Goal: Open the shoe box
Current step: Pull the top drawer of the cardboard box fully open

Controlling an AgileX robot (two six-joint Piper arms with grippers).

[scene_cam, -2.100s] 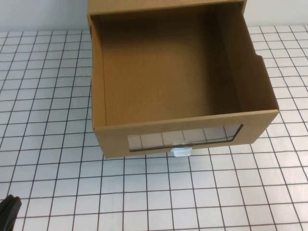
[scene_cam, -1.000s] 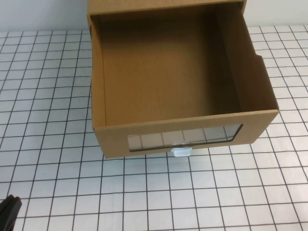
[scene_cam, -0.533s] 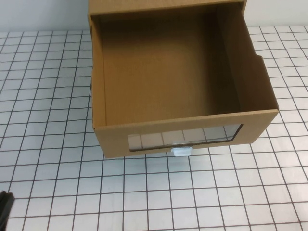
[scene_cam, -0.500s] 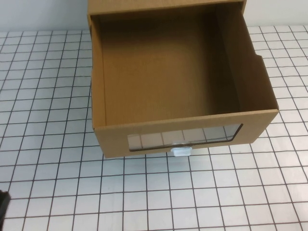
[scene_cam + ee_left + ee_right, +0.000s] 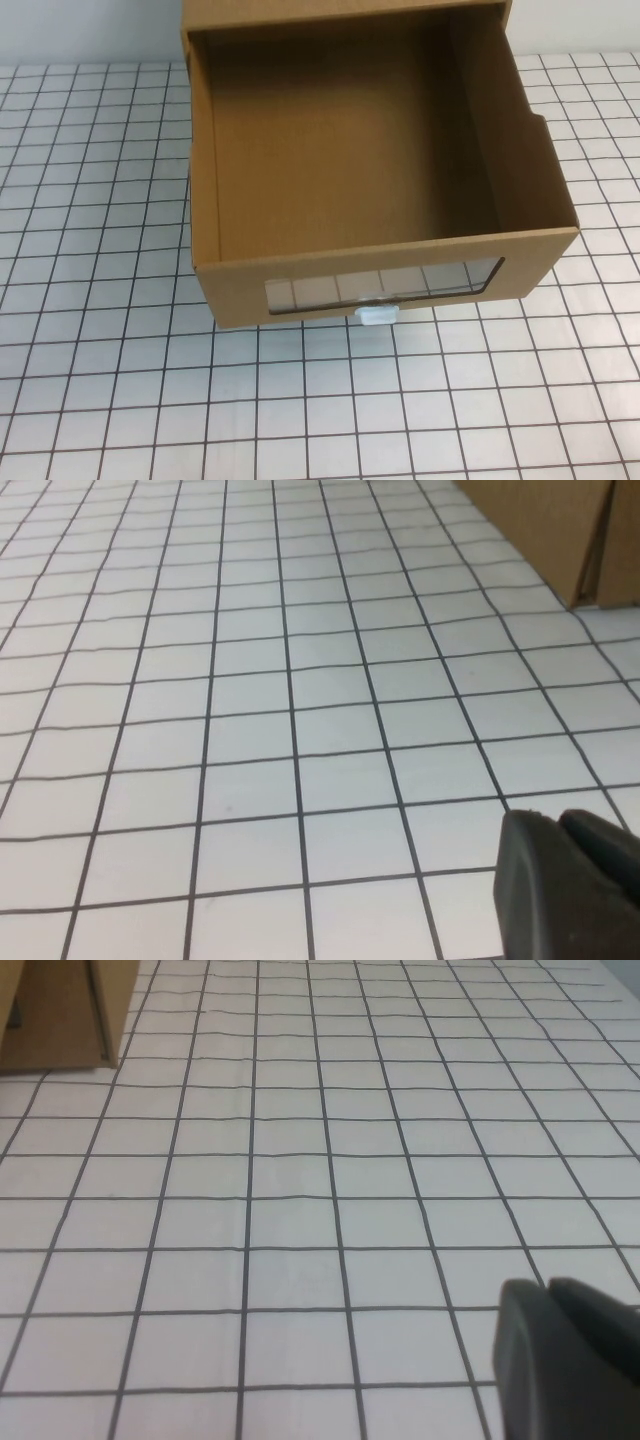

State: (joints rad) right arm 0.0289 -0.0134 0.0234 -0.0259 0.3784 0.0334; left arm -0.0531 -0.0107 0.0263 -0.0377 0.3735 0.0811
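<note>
Left gripper (image 5: 560, 830): fingers pressed together, holding nothing; it hangs low over bare table (image 5: 300, 680), with a corner of the shoe box (image 5: 540, 530) well apart from it. It does not show in the high view.
Right gripper (image 5: 548, 1295): fingers pressed together too, empty, low over the grid, the box corner far off across the squares. It is also outside the high view.
Why so: judged as a parked pose, both arms clear of the box so nothing blocks it.
Shoe box (image 5: 380, 200): fills the upper middle of the high view, its drawer drawn out toward the lower edge and empty inside.
Sleeve (image 5: 340, 10): only its front lip shows, at the top edge of the frame.
Drawer front: clear window (image 5: 385, 283) with a small white pull tab (image 5: 378, 315) just below it, facing the robot; the tab is the likely place to grip.
Task state: judged done, as the inside lies fully open to view.
Risk: little; the drawer sits slightly askew on the grid.
</note>
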